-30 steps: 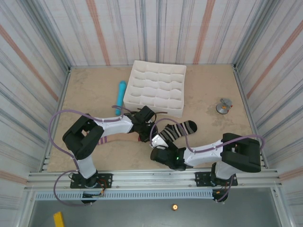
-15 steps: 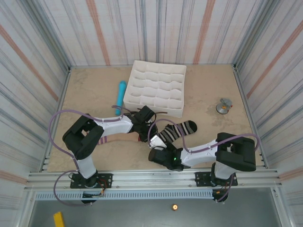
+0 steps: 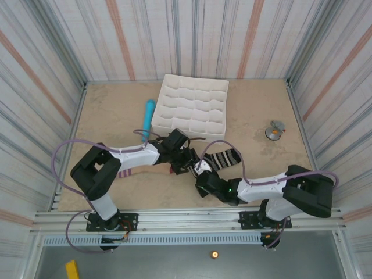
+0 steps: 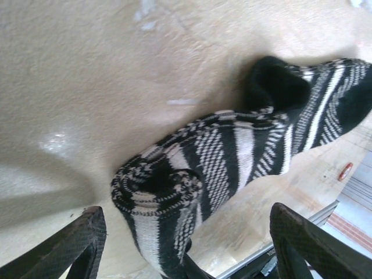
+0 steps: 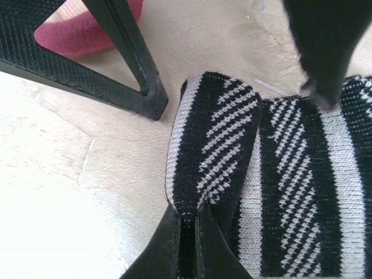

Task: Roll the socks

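Note:
The black sock with white stripes (image 3: 224, 157) lies on the table in front of the white organizer, its near end folded into a loose roll (image 4: 156, 187). My right gripper (image 5: 187, 218) is shut on that folded cuff edge (image 5: 212, 125), low over the table (image 3: 202, 175). My left gripper (image 4: 187, 210) is open and wide, one finger on each side of the roll, just left of the sock (image 3: 187, 158). The beige sock is mostly hidden under the left arm; its maroon part (image 5: 87, 29) and purple-striped cuff (image 3: 124, 173) show.
A white compartment organizer (image 3: 192, 106) stands at the back centre. A light-blue cylinder (image 3: 147, 119) lies to its left. A small grey object (image 3: 274, 129) sits at the right. Striped walls enclose the table, and a metal rail (image 3: 186, 218) runs along the near edge.
My right gripper has turned at the sock's near end and closed on its cuff. The left gripper opened and rose slightly over the roll.

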Controlling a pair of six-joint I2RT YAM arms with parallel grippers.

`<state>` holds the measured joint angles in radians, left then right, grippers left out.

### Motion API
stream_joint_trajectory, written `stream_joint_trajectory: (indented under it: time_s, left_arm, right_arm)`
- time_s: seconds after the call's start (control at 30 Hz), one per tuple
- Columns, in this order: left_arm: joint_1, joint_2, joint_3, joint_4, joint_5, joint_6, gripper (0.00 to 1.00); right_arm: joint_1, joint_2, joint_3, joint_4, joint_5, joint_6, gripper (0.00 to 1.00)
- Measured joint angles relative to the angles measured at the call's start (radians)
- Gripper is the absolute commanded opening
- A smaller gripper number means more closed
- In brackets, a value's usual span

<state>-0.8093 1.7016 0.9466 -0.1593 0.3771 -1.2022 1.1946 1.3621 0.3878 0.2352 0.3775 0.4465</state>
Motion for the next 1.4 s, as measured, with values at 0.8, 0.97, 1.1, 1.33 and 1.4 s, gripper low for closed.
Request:
stream_joint_trajectory:
  time_s: [0.8,0.97,1.1,1.33,1.4]
  left_arm:
    - [-0.106,-0.138,-0.051,-0.007,-0.245,0.032,0.58]
    - [-0.129,-0.108,-0.051,0.017,-0.243,0.033,0.52]
    - [-0.136,-0.065,-0.04,0.05,-0.23,0.039,0.49]
    - [-0.143,0.016,-0.003,0.136,-0.19,0.055,0.47]
    - [-0.146,0.043,0.02,0.152,-0.183,0.065,0.46]
  right_arm:
    - [-0.454,-0.32,-0.265,0.107,-0.568,0.349,0.0]
    - [-0.594,-0.391,-0.283,0.04,-0.684,0.398,0.0]
    - [-0.698,-0.405,-0.299,0.022,-0.773,0.424,0.0]
    - [-0.755,-0.341,-0.298,0.052,-0.855,0.469,0.0]
    - [-0.767,-0.323,-0.295,0.06,-0.873,0.484,0.0]
